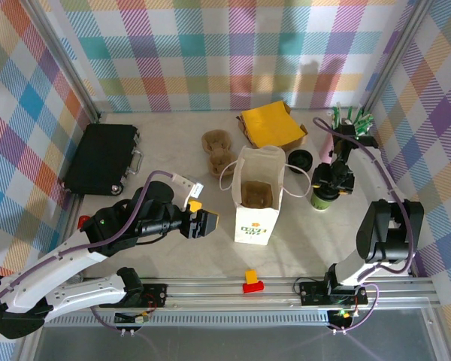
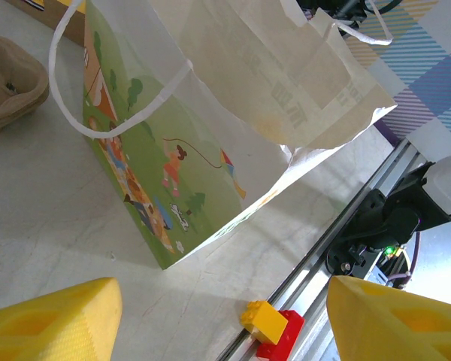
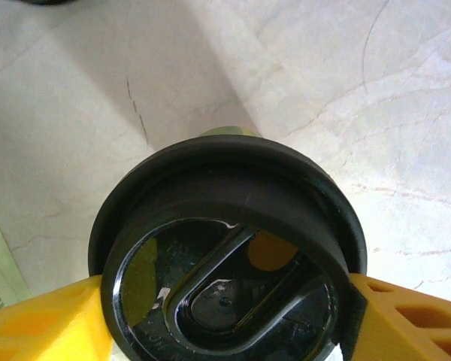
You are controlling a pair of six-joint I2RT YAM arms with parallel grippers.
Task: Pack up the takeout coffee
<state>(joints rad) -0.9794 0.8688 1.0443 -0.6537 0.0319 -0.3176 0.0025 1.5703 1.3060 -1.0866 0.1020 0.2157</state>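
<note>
The takeout coffee [image 1: 320, 201] stands on the table right of the white paper bag [image 1: 257, 197]. From above, only its green lower part shows under my right gripper [image 1: 332, 181]. In the right wrist view its black lid [image 3: 225, 271] sits between the yellow fingers [image 3: 45, 323], which are on either side of it. My right gripper [image 3: 225, 327] is open around the cup at the lid. The bag [image 2: 210, 113] stands upright and open-topped, with a printed green side. My left gripper [image 1: 204, 222] is open just left of the bag. Nothing lies between its fingers [image 2: 52, 323].
A black case [image 1: 101, 158] lies at the back left. Brown cup carriers [image 1: 218, 150], a yellow box [image 1: 270, 124] and a loose black lid [image 1: 299, 159] are behind the bag. A pink tumbler of sticks [image 1: 349, 120] stands behind the right arm. Toy bricks [image 2: 270, 325] rest on the front rail.
</note>
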